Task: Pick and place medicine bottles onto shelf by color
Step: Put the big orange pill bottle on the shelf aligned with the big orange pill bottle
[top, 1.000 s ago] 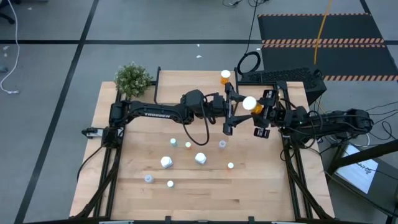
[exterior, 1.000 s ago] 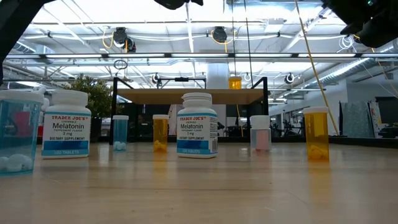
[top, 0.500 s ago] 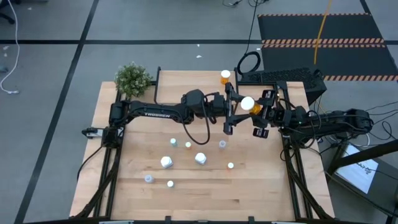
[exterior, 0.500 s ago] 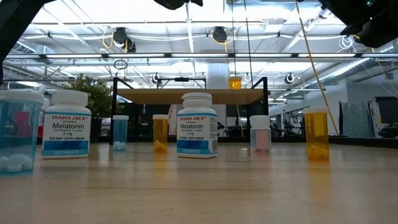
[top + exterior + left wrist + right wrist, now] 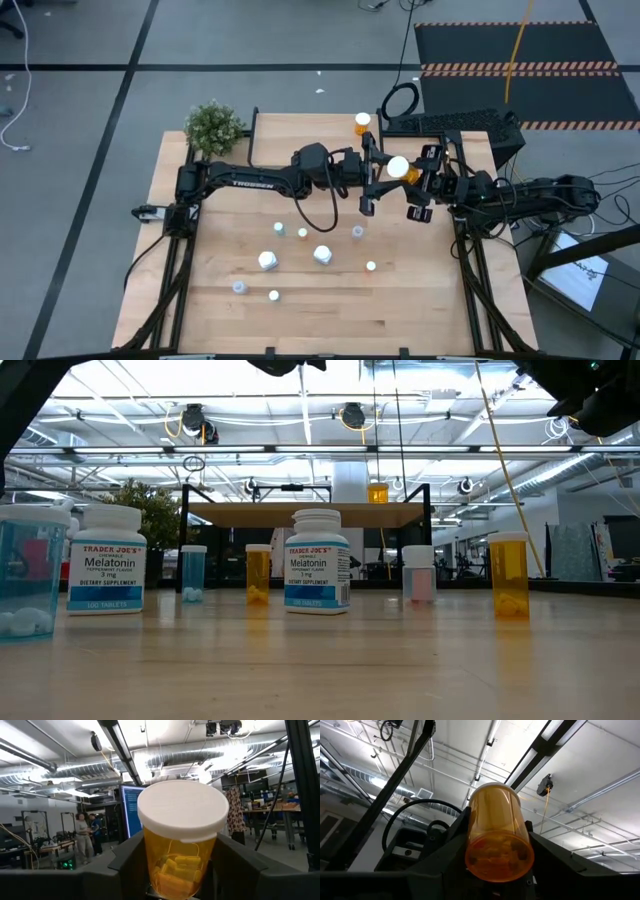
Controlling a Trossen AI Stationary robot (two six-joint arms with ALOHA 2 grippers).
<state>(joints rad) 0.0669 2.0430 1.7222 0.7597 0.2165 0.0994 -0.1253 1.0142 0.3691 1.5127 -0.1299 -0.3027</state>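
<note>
An orange white-capped medicine bottle (image 5: 398, 166) is held in the air between my two arms, over the table's far right part. It lies tilted, its cap toward my left gripper (image 5: 384, 172) and its base toward my right gripper (image 5: 411, 178). Both grippers are shut on it. The light-wood shelf (image 5: 300, 130) stands at the table's far side, with another orange bottle (image 5: 362, 122) upright on it. Several more bottles stand on the table, among them two white ones (image 5: 322, 254), a blue one (image 5: 193, 570) and orange ones (image 5: 510, 575). My left gripper holds the orange bottle at its body just below the cap (image 5: 150, 851), between its two fingers, coming level from the table's left. The cap faces its wrist, and the bottle is clear of the table. My right gripper holds the same bottle by the sides of its body (image 5: 472, 827), between its two fingers, coming from the table's right. The bottle's base (image 5: 499, 854) faces its wrist.
A small potted plant (image 5: 213, 127) stands at the table's far left corner. The standing bottles are spread over the table's middle and near part (image 5: 273, 295). The shelf's black legs (image 5: 186, 535) rise at the far side.
</note>
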